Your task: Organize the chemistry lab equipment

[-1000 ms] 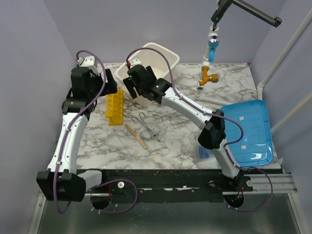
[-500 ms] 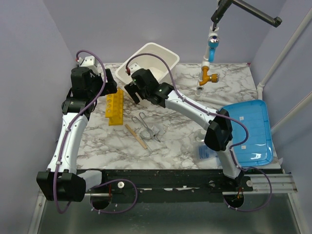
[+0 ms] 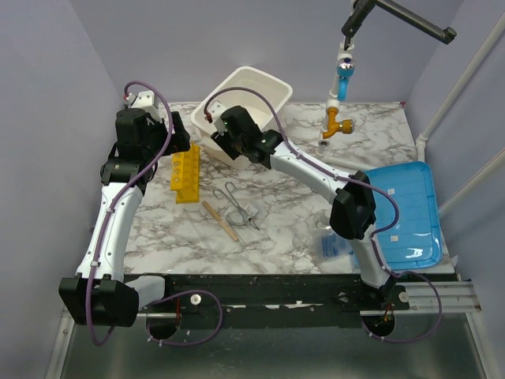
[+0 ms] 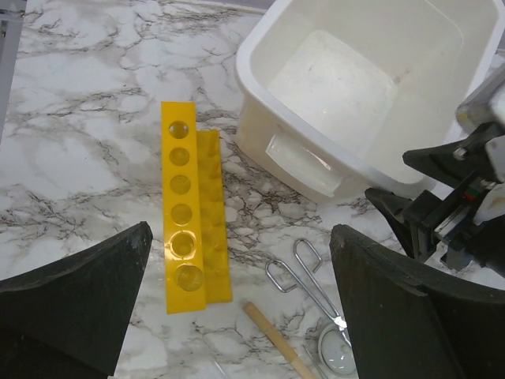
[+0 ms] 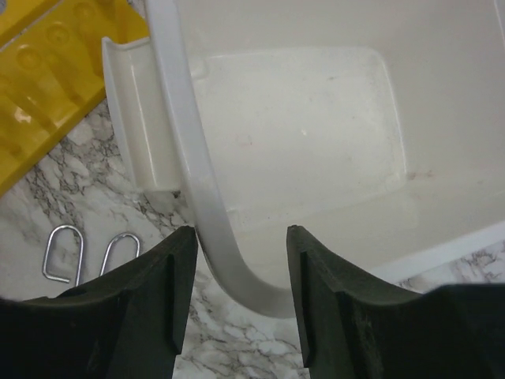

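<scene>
Since the earlier frame, the right arm has reached farther back, and the white bin (image 5: 180, 118) it handles sits as level as before.

1. Near edge: the clear plastic bag with blue contents (image 3: 335, 246) lies on the counter (image 3: 284, 237) beside the blue tray (image 3: 410, 213).
2. Mid-counter: the wooden stick (image 3: 219, 220) and metal tongs (image 3: 237, 207) lie loose and close together. The yellow tube rack (image 4: 180, 213) lies just beyond them.
3. Left pincer (image 4: 241, 233): fingers spread wide, empty, above the rack.
4. Right pincer (image 5: 239, 237): fingers straddle the bin's near rim with a gap on the inner side, so it is not clamped.
5. Far side: the bin interior shows no contents.

Assessment: sorting has barely begun, and every visible item remains to be stowed.
</scene>
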